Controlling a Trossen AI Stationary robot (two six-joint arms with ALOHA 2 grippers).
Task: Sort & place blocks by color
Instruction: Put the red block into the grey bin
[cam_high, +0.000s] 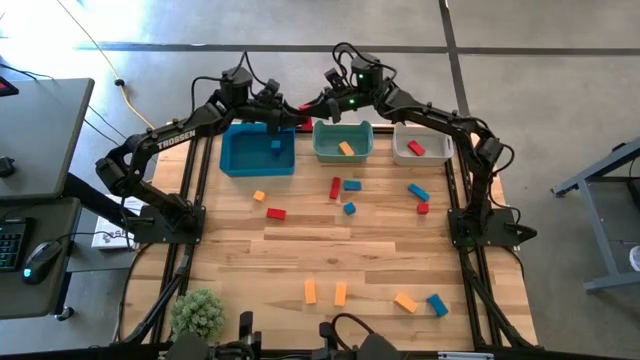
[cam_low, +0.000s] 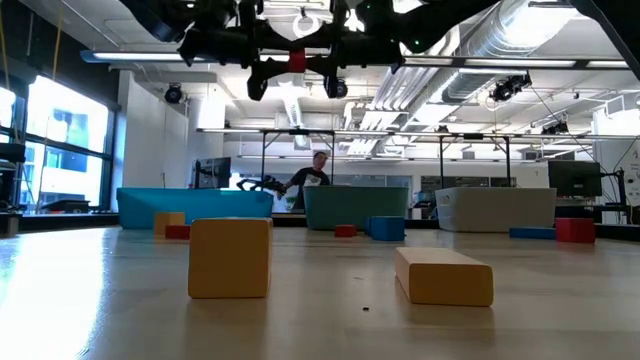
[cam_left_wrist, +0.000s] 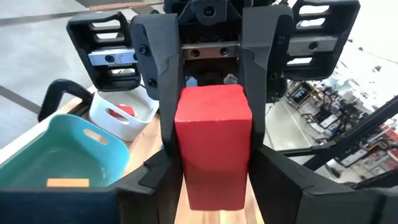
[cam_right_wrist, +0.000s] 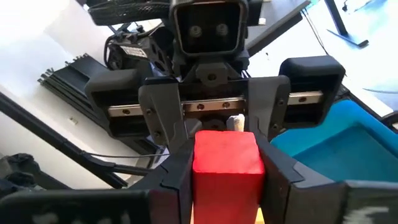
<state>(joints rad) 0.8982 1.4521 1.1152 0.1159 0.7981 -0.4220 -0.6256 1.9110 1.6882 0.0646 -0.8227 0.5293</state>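
A red block (cam_high: 303, 105) hangs high in the air above the far edge of the table, between my two grippers, which meet nose to nose. My right gripper (cam_right_wrist: 225, 180) comes from the table's right and is shut on the block. My left gripper (cam_left_wrist: 214, 186) comes from the left. Its fingers (cam_right_wrist: 163, 118) stand open on either side of the block's other end, a small gap showing. Below stand a blue bin (cam_high: 258, 150), a teal bin (cam_high: 343, 141) and a white bin (cam_high: 421, 146). Each holds one block: blue, orange and red. My right gripper pinches the red block by two opposite sides (cam_right_wrist: 200, 167) at one end, between its two fingers. The fingers lie roughly level and come from the table's right. The block is lifted clear, sticking out level toward my left gripper (cam_low: 270, 65).
Several loose blocks lie on the wooden table: red and blue ones in the middle (cam_high: 335, 187), orange ones (cam_high: 340, 292) and a blue one (cam_high: 437, 304) near the front edge. A small plant (cam_high: 198, 313) stands at the front left corner.
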